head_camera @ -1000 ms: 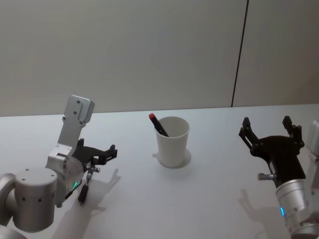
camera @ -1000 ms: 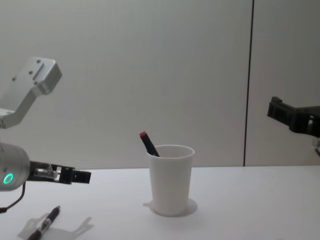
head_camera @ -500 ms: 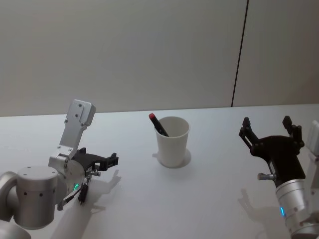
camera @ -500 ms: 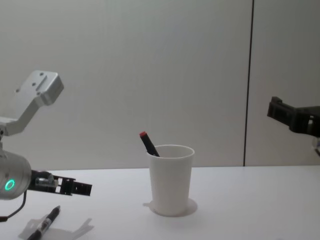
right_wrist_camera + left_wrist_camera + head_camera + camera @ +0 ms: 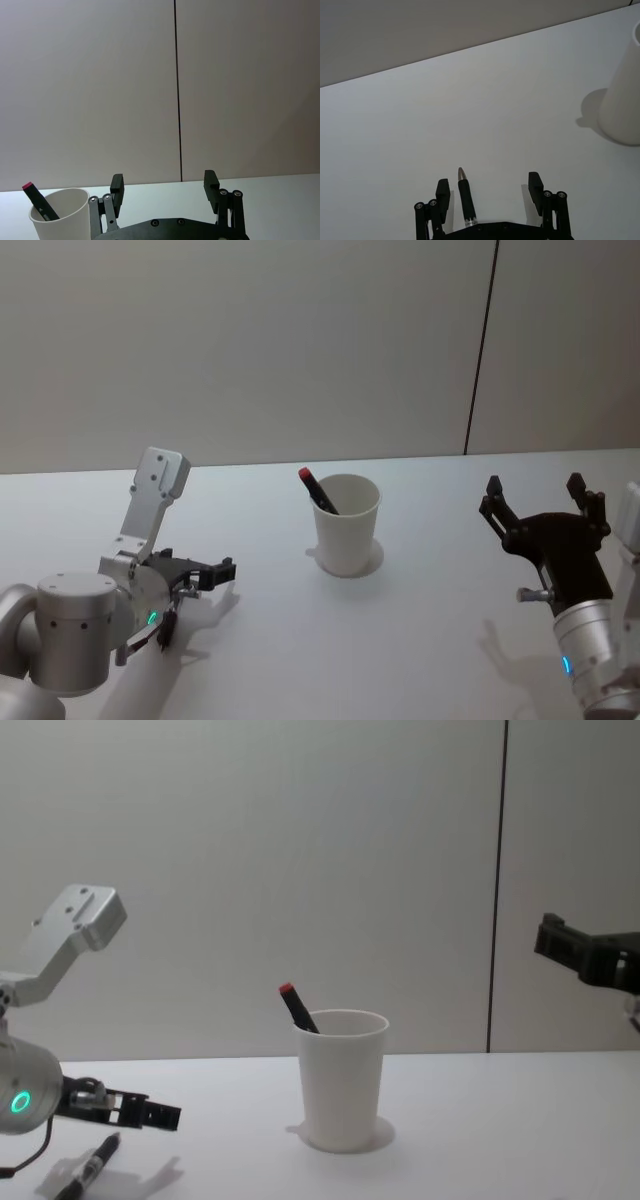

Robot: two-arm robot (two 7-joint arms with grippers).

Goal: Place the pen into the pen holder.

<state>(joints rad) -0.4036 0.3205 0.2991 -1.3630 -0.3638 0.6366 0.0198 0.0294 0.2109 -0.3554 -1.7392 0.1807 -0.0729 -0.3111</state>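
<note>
though wide agape, left pincer (image 5: 489,184) just above the pen (image 5: 466,200), empty

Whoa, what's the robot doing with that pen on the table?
The robot's left gripper hangs low over a black pen lying on the white table, to the left of the paper cup. Its jaws are open on either side of the pen and are not gripping it yet. The cup already holds a red-tipped pen that leans on the rim. The right gripper waits up in the air on the right, jaws open, holding nothing.
</note>
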